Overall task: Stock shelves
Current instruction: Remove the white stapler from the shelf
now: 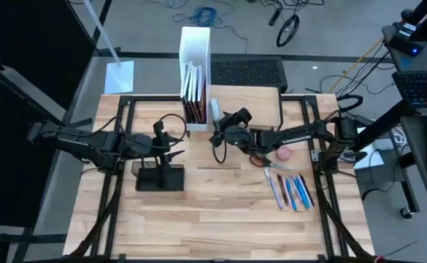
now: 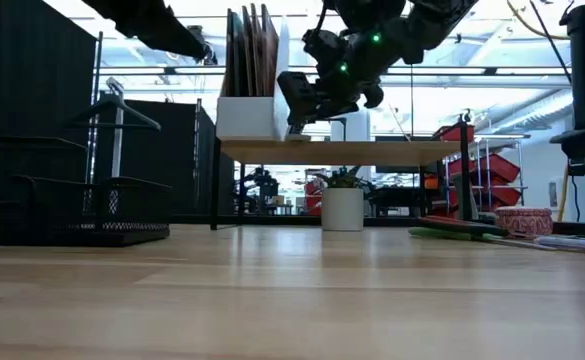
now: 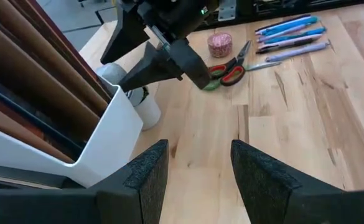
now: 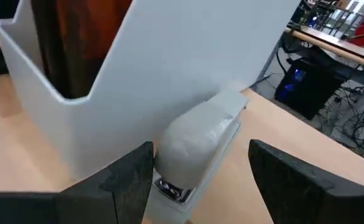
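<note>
The shelves are a low light-wood riser at the table's far middle, seen in the low view as a thin top on black legs. A white file box with brown folders stands on its left end. A pale grey stapler lies on the wood top beside the box's wall. My right gripper is open, one finger on each side of the stapler. My left gripper is open and hovers over the table left of the box, holding nothing. My right gripper has the stapler's near end between its open fingers, coming in roughly level along the stapler. The stapler lies on the shelf top against the file box. I cannot tell whether either finger touches it.
A black organizer tray sits on the table near my left gripper. Scissors, a pink roll and several pens lie at the right. A white plant pot stands under the shelf.
</note>
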Controlling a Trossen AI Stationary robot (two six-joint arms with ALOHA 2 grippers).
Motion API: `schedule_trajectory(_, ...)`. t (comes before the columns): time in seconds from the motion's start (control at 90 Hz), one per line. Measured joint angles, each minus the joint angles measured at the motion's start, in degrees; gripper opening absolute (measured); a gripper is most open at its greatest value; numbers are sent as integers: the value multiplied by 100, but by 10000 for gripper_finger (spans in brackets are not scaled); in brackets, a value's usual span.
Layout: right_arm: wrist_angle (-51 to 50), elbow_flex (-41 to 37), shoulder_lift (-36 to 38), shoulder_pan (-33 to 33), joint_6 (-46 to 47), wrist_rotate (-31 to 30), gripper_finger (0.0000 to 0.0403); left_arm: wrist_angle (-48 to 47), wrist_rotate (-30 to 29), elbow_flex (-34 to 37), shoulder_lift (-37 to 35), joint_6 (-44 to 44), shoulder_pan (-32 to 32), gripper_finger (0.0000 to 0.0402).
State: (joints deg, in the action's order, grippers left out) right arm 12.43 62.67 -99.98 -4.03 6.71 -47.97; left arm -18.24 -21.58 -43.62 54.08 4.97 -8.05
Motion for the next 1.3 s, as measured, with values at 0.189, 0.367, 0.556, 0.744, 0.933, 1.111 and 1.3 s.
schedule_trajectory(0.189,62,0,2,-188,603,326,242,136,0,0,2,28,4,162)
schedule_trajectory(0.367,73,-2,2,-380,901,484,242,139,1,0,2,28,4,162)
schedule_trajectory(0.556,73,-2,2,-462,914,498,207,139,2,0,2,28,4,162)
schedule_trajectory(0.744,64,-5,14,-461,879,606,115,139,2,0,2,28,4,162)
schedule_trajectory(0.933,69,-9,22,-459,711,641,99,138,2,0,2,28,4,162)
schedule_trajectory(1.111,66,-9,23,-448,716,641,99,138,2,0,2,26,4,162)
schedule_trajectory(1.3,-256,-9,278,-326,611,468,100,137,2,0,2,28,4,162)
